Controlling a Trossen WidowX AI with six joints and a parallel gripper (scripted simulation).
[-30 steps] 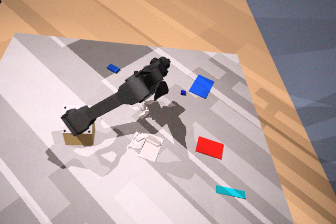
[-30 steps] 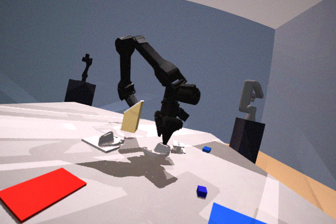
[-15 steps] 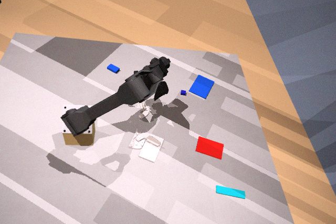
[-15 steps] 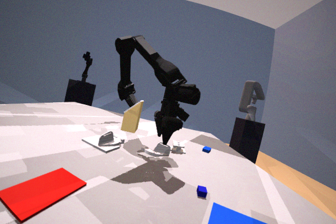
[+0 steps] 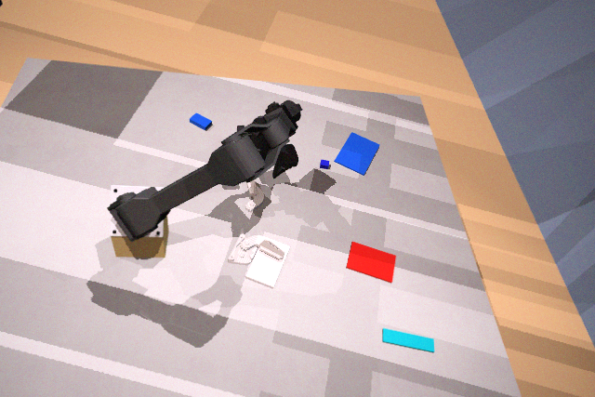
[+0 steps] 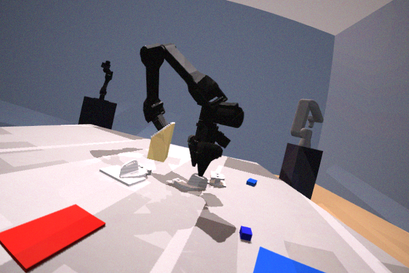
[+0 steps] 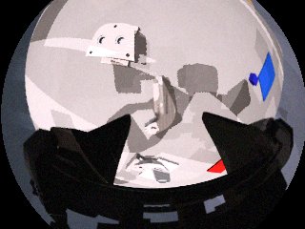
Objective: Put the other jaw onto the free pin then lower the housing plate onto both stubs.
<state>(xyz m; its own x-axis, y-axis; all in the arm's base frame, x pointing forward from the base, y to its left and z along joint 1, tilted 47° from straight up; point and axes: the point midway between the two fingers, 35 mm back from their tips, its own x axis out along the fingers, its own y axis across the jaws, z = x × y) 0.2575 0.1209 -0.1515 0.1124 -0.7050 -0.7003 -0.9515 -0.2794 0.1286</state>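
Observation:
My gripper is open and empty, low above the loose white jaw. That jaw lies on the table with its ribbed pad sideways, between the fingers' line of sight in the wrist view. The white base lies apart from it and carries the mounted jaw. Its free pin is too small to tell. The white housing plate, with two large holes, is beyond the loose jaw; the arm hides it in the top view.
A tan block stands by the arm's base. A blue block, dark blue cube, blue rectangle, red rectangle and cyan strip lie around.

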